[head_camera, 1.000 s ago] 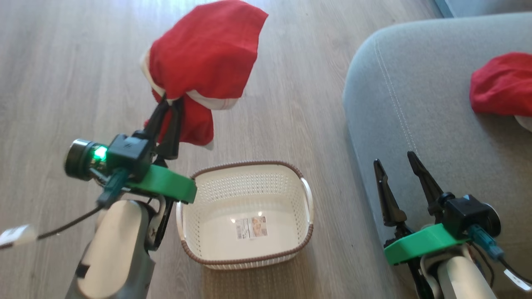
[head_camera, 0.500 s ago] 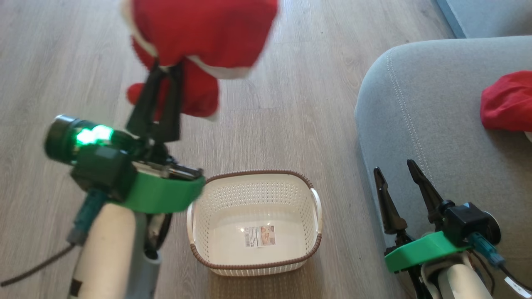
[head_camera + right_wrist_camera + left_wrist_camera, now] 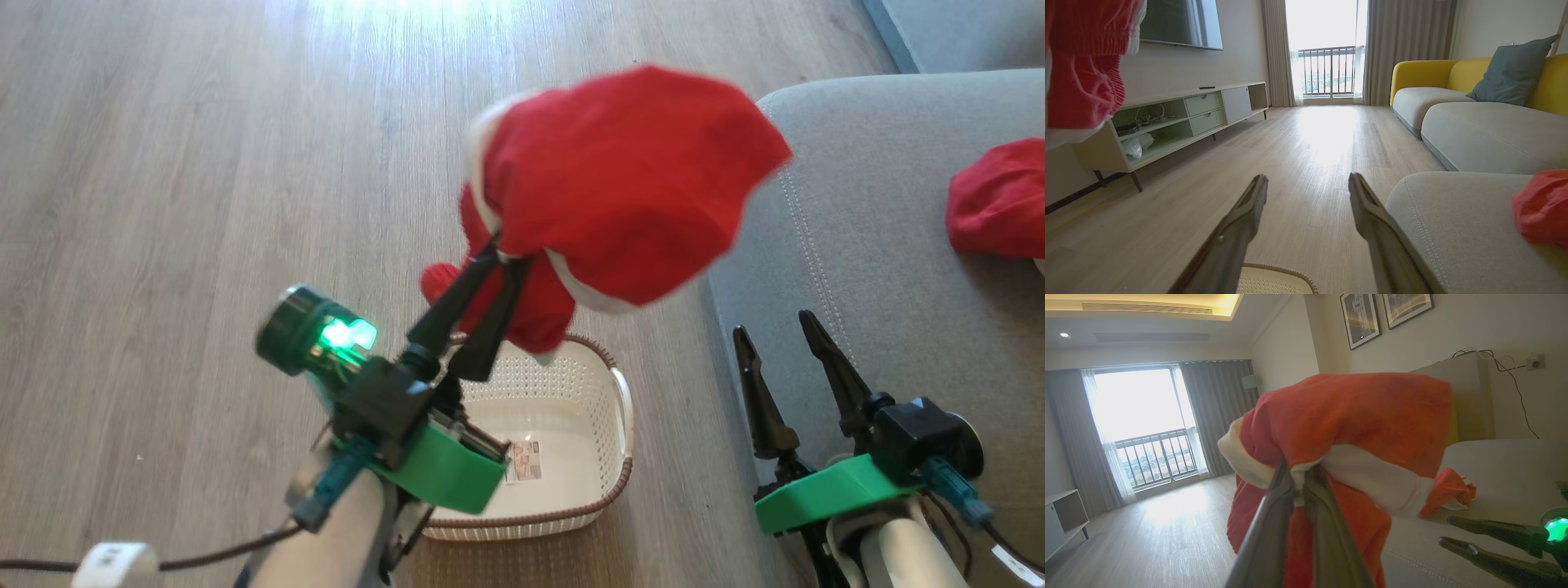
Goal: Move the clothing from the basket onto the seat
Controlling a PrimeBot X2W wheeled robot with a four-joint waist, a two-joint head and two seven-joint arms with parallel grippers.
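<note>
The head view shows the basket [image 3: 571, 384], bare inside but for one label [image 3: 526, 460], lying under and behind the left gripper [image 3: 500, 256]. The left wrist view shows a window [image 3: 1143, 424], curtains and two framed pictures [image 3: 1386, 312] on the wall beyond the fingertips. In the right wrist view a yellow sofa [image 3: 1423, 73], one blue cushion [image 3: 1513, 71] and a low cabinet [image 3: 1180, 118] are seen past the fingers, with a stretch of basket rim at their base.

Two red garments, one basket, one seat and two grippers are counted.

The left fingers are pressed together on the white band of the held garment [image 3: 629, 180], which is bunched over and beyond their tips, clear of the floor [image 3: 204, 204]. In the head view its far edge overlaps the rounded corner of the seat [image 3: 882, 269]. The right gripper [image 3: 774, 322] is held with its fingers wide apart and nothing between them. The seat lies to the right of those fingers. The other garment [image 3: 996, 200] lies on the seat, well apart from the tips, on their right.

Half a second ago the left gripper and its garment were up and to the left of the basket, well apart from the seat. They are now carried rightward, across the basket. The basket, the seat, the other garment and the right gripper are unchanged.
</note>
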